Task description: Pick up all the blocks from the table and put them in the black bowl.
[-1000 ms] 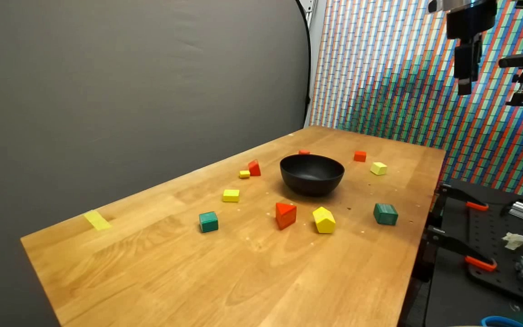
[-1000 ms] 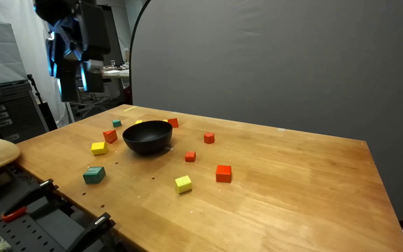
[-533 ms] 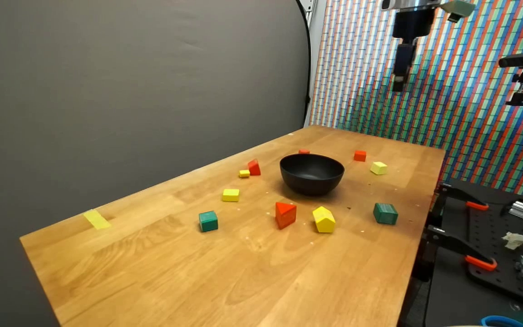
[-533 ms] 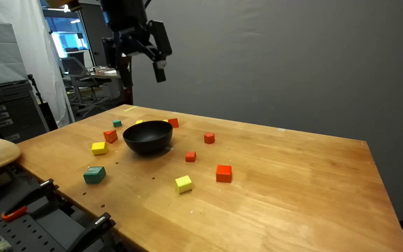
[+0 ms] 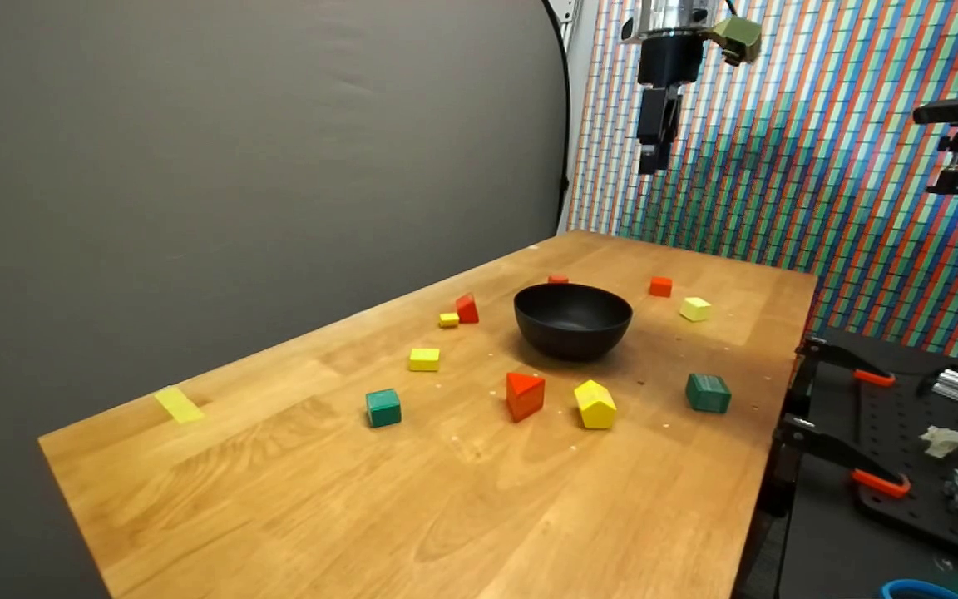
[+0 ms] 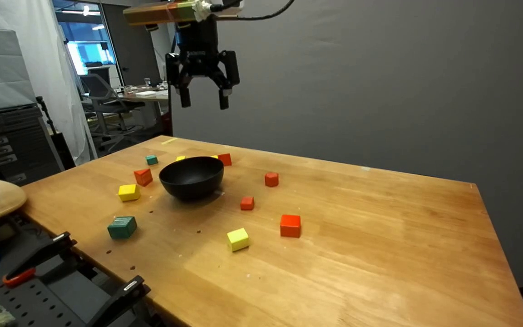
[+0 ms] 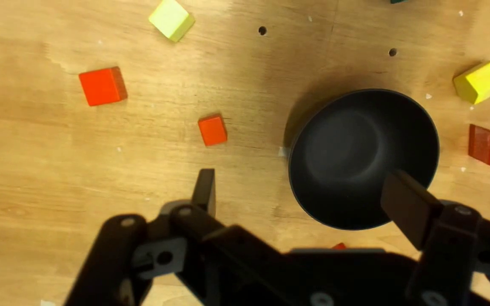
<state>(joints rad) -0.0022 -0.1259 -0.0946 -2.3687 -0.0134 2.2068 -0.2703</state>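
In the wrist view we look into the bowl [image 7: 355,153] and see nothing in the part that shows, so we judge nothing done; in an exterior view we find the blocks [image 5: 525,397] scattered on the table [image 5: 462,482] around it, all seemingly left; in an exterior view our claw [image 6: 204,101] hangs above, jaws wide apart, holding and touching nothing

No legible words, numbers, brands or signs around the table [image 6: 379,268].
Closest to print, in an exterior view: at the table's lower-left edge, the nearer black clamp [image 6: 115,303] carries a small pale strip [image 6: 130,285] resembling a label, and the farther black clamp [image 6: 42,255], along the same edge, carries a second pale strip [image 6: 60,236]; any marking on either is too small and blurred to read.
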